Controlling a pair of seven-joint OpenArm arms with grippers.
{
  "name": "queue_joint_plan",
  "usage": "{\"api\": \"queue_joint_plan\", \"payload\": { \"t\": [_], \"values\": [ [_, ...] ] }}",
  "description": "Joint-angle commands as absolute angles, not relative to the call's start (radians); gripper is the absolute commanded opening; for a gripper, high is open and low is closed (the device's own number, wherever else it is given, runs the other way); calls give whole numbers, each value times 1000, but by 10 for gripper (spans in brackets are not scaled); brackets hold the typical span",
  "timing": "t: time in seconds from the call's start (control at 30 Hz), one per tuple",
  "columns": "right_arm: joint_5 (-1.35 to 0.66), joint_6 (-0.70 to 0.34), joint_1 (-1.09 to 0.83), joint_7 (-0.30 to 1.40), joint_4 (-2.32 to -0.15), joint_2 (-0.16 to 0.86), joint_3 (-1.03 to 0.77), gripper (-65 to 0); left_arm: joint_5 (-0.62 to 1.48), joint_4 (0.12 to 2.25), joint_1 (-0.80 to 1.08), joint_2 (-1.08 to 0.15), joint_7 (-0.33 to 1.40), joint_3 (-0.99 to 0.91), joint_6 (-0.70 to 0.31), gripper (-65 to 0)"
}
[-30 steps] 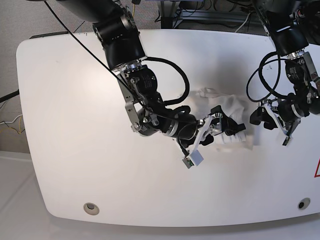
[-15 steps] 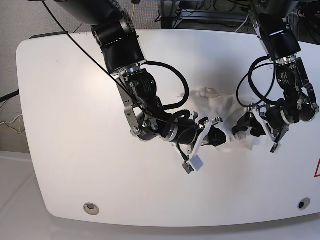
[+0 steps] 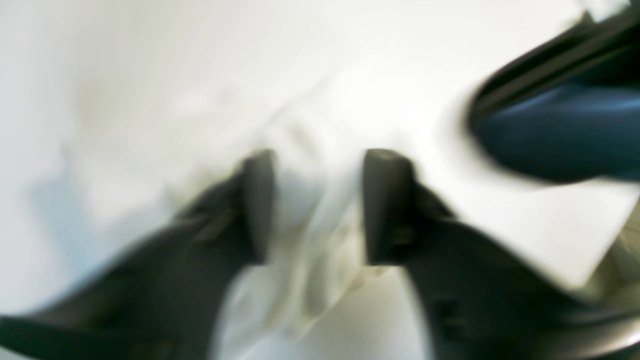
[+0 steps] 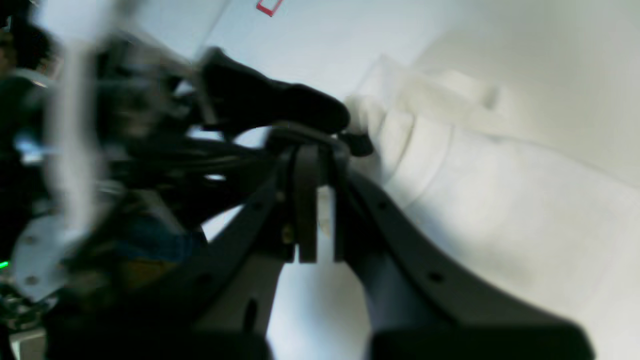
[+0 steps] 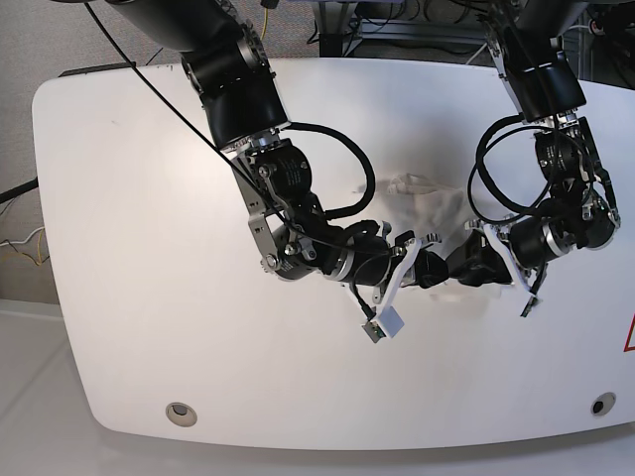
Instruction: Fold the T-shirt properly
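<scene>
T-shirt (image 5: 437,213) sits bunched mid-right on the white worktop (image 5: 129,248), both arms meeting over its near edge. Left gripper (image 3: 317,205) has its jaws partly apart with a fold of white cloth between them; view is blurred, so a firm pinch can't be confirmed. Right gripper (image 4: 315,200) has its jaws pressed nearly together, a thin sliver of cloth between the pads, just beside the left gripper's black fingertip (image 4: 280,107).
</scene>
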State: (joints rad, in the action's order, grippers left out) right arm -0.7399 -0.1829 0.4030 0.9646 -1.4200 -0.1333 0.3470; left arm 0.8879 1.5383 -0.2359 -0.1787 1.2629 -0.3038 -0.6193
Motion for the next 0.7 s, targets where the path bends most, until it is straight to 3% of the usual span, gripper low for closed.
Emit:
{"api": "queue_joint_plan", "payload": {
  "t": [0.0, 0.23, 0.67],
  "values": [
    [-759, -189, 447, 943, -1406, -142, 344, -620, 966, 1557, -243, -182, 1239, -283, -576, -603],
    [-759, -189, 486, 940, -1366, -142, 344, -620, 1075, 1558, -197, -185, 1237, -280, -486, -619],
    [-720, -200, 553, 938, -1305, -142, 344, -620, 1087, 1558, -82, -199, 1236, -282, -479, -619]
  ]
}}
